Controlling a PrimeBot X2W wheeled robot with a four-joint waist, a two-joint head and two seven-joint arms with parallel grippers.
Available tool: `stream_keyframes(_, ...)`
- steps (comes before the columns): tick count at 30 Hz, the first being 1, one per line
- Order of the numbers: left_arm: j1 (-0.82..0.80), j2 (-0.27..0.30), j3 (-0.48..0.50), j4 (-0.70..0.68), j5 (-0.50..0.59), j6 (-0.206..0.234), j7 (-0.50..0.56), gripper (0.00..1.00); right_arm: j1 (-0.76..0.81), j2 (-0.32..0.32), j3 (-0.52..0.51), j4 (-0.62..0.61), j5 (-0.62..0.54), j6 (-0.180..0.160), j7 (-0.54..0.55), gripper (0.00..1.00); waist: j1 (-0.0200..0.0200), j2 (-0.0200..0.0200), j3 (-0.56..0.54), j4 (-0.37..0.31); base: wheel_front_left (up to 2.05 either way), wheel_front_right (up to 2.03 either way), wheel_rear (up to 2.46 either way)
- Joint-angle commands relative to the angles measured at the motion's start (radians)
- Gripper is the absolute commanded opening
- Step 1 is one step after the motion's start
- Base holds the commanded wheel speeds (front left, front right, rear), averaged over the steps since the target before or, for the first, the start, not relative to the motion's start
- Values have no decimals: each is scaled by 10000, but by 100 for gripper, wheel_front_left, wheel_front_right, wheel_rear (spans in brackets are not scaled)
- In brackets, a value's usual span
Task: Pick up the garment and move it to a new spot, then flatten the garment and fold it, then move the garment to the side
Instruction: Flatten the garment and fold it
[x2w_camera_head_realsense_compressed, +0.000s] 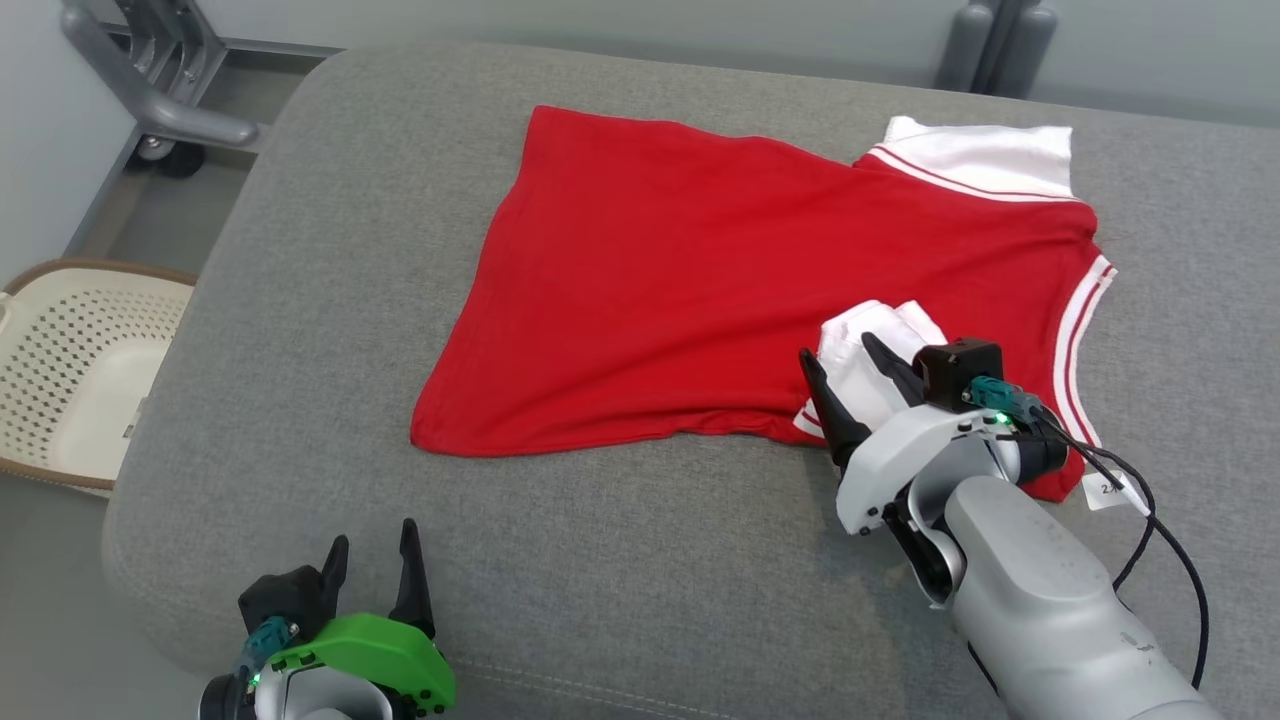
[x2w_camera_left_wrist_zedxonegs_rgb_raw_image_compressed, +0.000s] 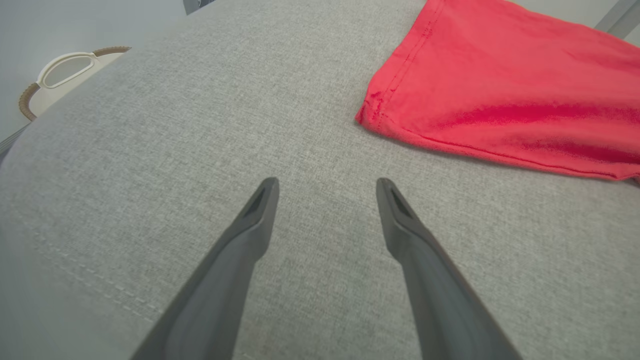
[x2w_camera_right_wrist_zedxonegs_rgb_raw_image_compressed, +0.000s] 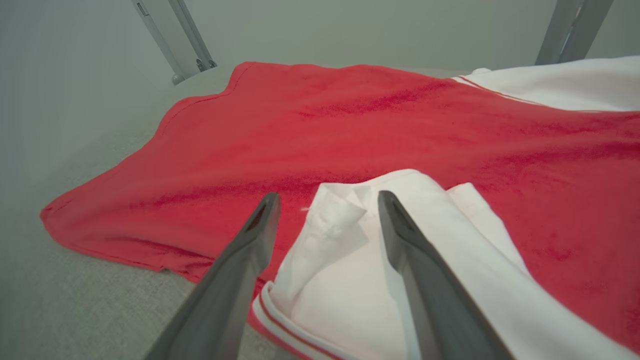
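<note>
Cream laundry basket (x2w_camera_head_realsense_compressed: 70, 370) sits well left of the red shirt (x2w_camera_head_realsense_compressed: 700, 280). Right gripper (x2w_camera_head_realsense_compressed: 837, 347) is open over the shirt's white sleeve (x2w_camera_head_realsense_compressed: 905, 320); left gripper (x2w_camera_head_realsense_compressed: 374, 531) is open, near its hem.

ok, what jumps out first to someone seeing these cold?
The red garment with white sleeves, spread across the grey cushion, dominates the head view. The right gripper stands open over the near white sleeve, folded onto the red body; the left gripper, open, sits apart from the cloth at lower left.
</note>
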Motion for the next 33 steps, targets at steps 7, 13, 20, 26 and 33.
stream_keyframes(7, 218, 35, -135, -211, -86, 55, -2, 100, -513, 42, -141, 932, -148, -9, -28, 9, 0, 0, 125, 415, 0, 0, 0)
stream_keyframes(13, 288, 35, 70, -267, 59, -10, -2, 100, -13, 97, -366, 627, -303, -9, -27, 0, 0, 0, -87, -242, 0, 0, 0)
stream_keyframes(20, 417, 41, 259, -367, 227, -99, -2, 100, 1970, -12, -265, -2218, -69, -9, -27, 0, 0, 0, -425, -1526, 0, 0, 0)
stream_keyframes(26, 356, 44, 515, -262, 510, -249, -2, 100, 4459, -643, -339, -4520, 606, -10, -28, 100, 0, 0, -501, -2689, 0, 0, 0)
stream_keyframes(33, 190, 44, 701, -104, 647, -343, -2, 100, 5800, -1283, -663, -6197, 982, -9, -28, 100, 0, 0, -513, -3290, 0, 0, 0)
